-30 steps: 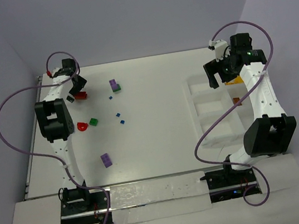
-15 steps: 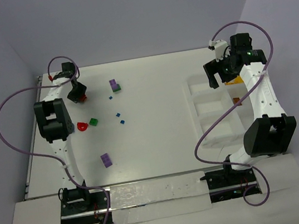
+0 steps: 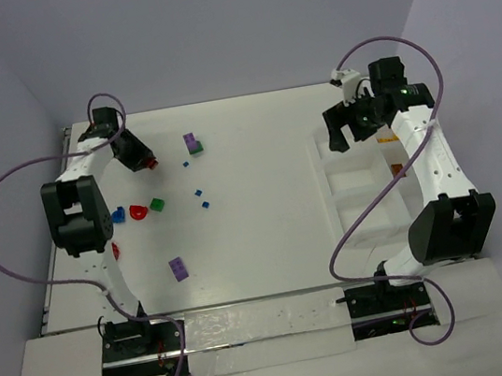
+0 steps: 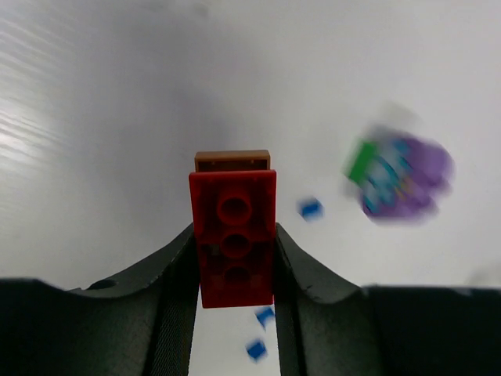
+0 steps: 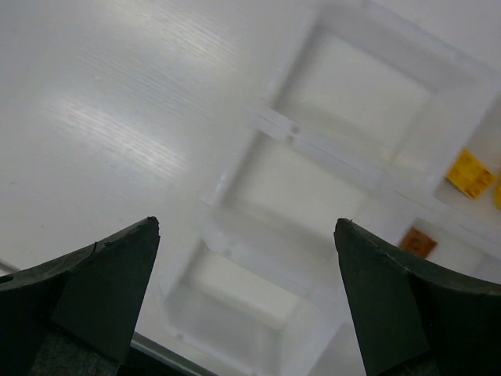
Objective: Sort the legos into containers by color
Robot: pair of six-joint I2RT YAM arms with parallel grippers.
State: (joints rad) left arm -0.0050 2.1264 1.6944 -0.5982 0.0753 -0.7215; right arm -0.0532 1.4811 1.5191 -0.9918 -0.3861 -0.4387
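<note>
Overhead and wrist views of the sorting table (image 3: 267, 233). The white compartment tray (image 3: 330, 197), set at the right side of the table, is taken as the reference.

The left gripper (image 4: 233, 258) was held well apart from the tray, across the table toward the far left corner. Its fingers (image 4: 174, 274) were pressed against the two long sides of a red brick (image 4: 233, 227), whose hollow underside was turned toward the wrist camera. A thin brown piece (image 4: 232, 160) was seen at the brick's far end. The brick was clear of the table.

The right gripper (image 5: 246, 274) was poised above the tray's far left corner, its jaws spread wide with nothing between them.

A yellow brick (image 5: 470, 174) and an orange-brown brick (image 5: 417, 241) were found in separate compartments of the tray's right column.

Left of the tray and well apart from it, a purple-and-green brick (image 3: 192, 143), a green brick (image 3: 156, 204), a purple brick (image 3: 179, 269) and small blue bricks (image 3: 199, 193) were scattered.
</note>
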